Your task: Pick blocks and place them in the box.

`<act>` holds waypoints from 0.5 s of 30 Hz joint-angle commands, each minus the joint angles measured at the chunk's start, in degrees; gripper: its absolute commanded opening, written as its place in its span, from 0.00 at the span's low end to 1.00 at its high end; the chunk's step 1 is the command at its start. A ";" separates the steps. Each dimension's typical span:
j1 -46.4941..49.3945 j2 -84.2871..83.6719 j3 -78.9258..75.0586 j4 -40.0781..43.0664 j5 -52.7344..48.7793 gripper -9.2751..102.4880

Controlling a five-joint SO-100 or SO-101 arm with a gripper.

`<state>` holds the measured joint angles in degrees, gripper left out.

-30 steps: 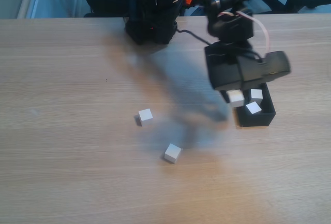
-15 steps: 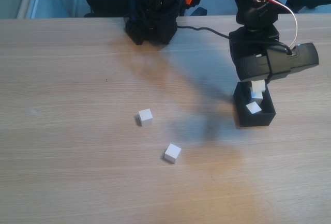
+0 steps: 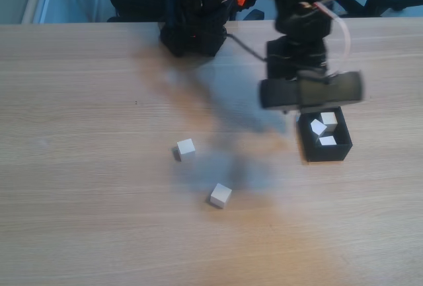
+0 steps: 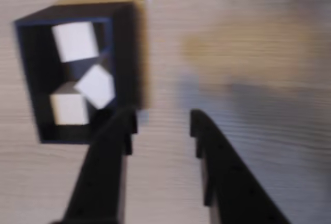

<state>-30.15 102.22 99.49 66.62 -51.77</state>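
The black box (image 3: pixel 326 153) stands at the right of the table in the fixed view and holds three white blocks (image 3: pixel 318 127). In the wrist view the box (image 4: pixel 130 53) is at upper left, with one block (image 4: pixel 96 86) tilted between the other two. Two more blocks lie loose on the wood, one (image 3: pixel 186 148) mid-table and one (image 3: pixel 221 195) nearer the front. My gripper (image 3: pixel 294 107) hovers, blurred, just beside the box's left wall. Seen from the wrist, the gripper (image 4: pixel 163 119) is open with bare table between its fingers.
The arm's black base (image 3: pixel 193 32) and cables sit at the back of the table. Dark chairs stand behind the far edge. Pale wood surrounds the two loose blocks, crossed by the arm's soft shadow.
The block carried over the box half a second ago now lies inside it with the other two. The gripper has opened and swung left, off the box.
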 commanded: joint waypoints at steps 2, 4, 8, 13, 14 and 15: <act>8.35 7.65 7.03 -3.52 -4.31 0.16; 12.13 9.23 10.63 -5.80 -6.15 0.17; 18.54 9.93 14.85 -11.78 -5.45 0.18; 22.41 7.29 15.21 -15.38 -1.32 0.19; 22.76 6.50 14.94 -16.00 -0.26 0.20; 22.94 5.62 14.41 -16.44 0.26 0.20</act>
<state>-8.17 108.46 115.22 51.86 -53.09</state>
